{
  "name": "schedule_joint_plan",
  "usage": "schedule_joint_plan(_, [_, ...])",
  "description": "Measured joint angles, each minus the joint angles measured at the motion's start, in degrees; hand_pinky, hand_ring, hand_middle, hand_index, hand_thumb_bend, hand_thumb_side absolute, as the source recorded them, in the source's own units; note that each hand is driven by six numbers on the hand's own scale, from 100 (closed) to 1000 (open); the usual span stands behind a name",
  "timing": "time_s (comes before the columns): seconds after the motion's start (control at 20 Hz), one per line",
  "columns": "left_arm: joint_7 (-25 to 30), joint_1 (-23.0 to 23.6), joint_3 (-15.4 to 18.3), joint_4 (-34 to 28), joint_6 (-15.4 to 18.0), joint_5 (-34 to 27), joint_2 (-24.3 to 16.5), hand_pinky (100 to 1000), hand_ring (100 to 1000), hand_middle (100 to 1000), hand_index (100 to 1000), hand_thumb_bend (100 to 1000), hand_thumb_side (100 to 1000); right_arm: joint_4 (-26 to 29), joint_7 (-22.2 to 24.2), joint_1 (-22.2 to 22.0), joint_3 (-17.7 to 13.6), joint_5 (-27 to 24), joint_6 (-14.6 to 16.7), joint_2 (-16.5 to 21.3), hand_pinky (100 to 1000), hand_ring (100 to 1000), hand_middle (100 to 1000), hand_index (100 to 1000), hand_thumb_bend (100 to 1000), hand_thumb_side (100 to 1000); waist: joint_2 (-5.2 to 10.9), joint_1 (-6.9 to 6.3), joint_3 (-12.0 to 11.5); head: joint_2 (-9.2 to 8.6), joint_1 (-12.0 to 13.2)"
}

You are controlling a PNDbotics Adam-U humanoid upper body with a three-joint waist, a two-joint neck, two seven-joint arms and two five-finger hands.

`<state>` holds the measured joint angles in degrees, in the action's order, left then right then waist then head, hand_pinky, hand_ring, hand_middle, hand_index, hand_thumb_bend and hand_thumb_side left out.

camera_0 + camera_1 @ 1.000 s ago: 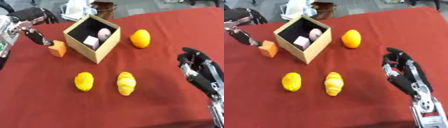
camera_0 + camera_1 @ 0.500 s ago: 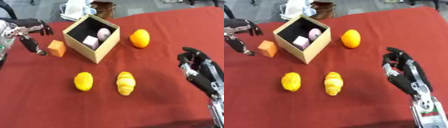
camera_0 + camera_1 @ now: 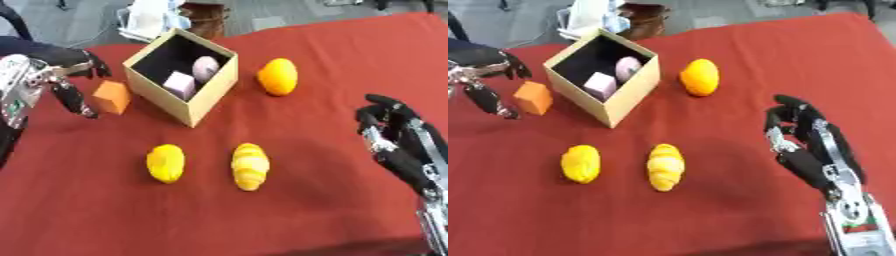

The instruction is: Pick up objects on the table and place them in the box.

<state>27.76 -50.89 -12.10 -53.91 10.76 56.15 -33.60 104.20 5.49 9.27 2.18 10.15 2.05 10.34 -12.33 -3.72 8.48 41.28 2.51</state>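
An open cardboard box [image 3: 213, 89] stands at the upper left of the red table, holding a pale purple cube [image 3: 179, 84] and a pink rounded thing [image 3: 206, 66]. An orange block [image 3: 112, 96] lies on the cloth just left of the box. My left hand [image 3: 68, 82] hangs open beside the block, its thumb and fingers spread on either side and apart from it. An orange fruit [image 3: 278, 76] sits right of the box. A yellow lemon [image 3: 165, 162] and a yellow croissant-shaped piece [image 3: 250, 165] lie in front. My right hand [image 3: 802, 145] rests open at the right, fingers up.
The red tablecloth [image 3: 315, 40] covers the whole table. Behind the far edge are a white bundle [image 3: 149, 17] and a brown container [image 3: 207, 15] on the floor.
My left hand has come down beside the orange block, which still lies free beside the box. The right hand has stayed put.
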Motion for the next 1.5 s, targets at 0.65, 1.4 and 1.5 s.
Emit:
schedule_joint_plan(0.65, [-5.27,0.96,1.06,4.44,-0.73,2.57,2.39,709,593,579,738,525,100,-0.01,0.06,0.02,0.02,0.00,-0.01,-0.01,649,743,666,850,100,441,0.00,0.00,0.56,0.00,0.00])
schedule_joint_plan(1.4, [-10.73,-2.40,1.26,-6.47,-3.86,-2.81,-0.38,659,497,462,653,477,100,-0.19,0.06,0.02,0.02,0.00,-0.01,-0.02,650,742,666,851,100,444,0.00,0.00,0.22,0.00,-0.28])
schedule_joint_plan(1.5, [-12.35,-3.18,1.23,-7.99,-5.45,-3.66,-0.31,665,510,475,666,487,100,-0.29,0.07,0.02,0.02,0.00,-0.02,-0.02,650,742,665,850,100,444,0.00,0.00,0.48,0.00,-0.28])
